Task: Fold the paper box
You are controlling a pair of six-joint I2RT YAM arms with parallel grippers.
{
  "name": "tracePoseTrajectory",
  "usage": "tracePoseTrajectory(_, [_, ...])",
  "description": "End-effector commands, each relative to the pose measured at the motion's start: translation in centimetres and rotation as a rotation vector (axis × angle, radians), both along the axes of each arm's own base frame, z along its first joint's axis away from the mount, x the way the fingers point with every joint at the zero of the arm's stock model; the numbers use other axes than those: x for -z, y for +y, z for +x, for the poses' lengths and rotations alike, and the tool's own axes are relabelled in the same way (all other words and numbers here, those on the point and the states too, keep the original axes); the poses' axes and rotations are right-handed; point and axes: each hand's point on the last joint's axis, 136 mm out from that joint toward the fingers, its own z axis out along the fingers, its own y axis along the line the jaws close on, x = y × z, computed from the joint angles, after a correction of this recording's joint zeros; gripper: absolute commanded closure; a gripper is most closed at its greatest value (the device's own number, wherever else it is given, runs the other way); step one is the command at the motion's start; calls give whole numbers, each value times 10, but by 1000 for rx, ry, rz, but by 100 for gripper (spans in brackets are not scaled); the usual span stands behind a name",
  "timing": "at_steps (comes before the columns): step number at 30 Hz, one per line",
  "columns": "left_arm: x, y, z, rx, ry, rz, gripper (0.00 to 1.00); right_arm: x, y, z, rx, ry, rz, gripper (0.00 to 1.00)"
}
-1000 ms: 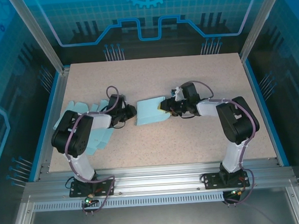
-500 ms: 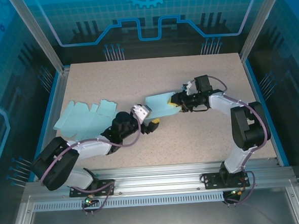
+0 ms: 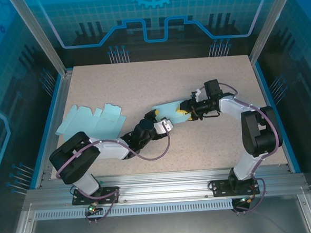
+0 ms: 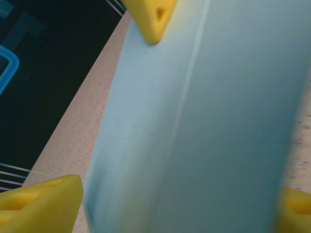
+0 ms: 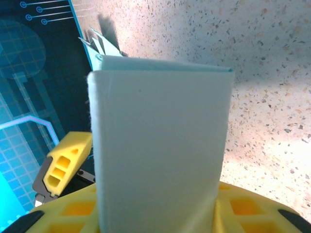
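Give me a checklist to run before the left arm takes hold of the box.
1. Right gripper clamped on the paper box: ok. In the right wrist view the box rises from between its fingers.
2. Left gripper open: ok. Its yellow fingertips stand wide apart.
3. Box edge seated between the left fingers: cannot tell, because the left wrist view is blurred.
4. Box opened into shape: ok. It looks opened out.
5. Flat paper blanks out of the way: ok. They lie apart, to the left.
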Motion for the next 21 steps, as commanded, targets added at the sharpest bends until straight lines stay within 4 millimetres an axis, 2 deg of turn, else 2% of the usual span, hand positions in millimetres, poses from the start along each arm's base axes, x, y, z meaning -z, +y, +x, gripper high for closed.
tracePoseTrajectory(1, [-23,2,16,-74,-90,5,21,-13,1,-8,-26,-1,30,64])
tracePoseTrajectory(12, [-32,6,10,-63,-62,28,55,-6,-1,-12,-36,7,10,59])
tracePoseTrajectory(14, [-32,6,6,-51,-36,34,56,-5,-3,-12,-34,3,3,54])
tracePoseTrajectory(17, [-30,5,-3,-10,22,49,59,-5,-7,-12,-25,-11,-5,40])
tracePoseTrajectory(21, [-22,5,-21,51,161,99,59,-10,-25,-9,14,-48,-34,27])
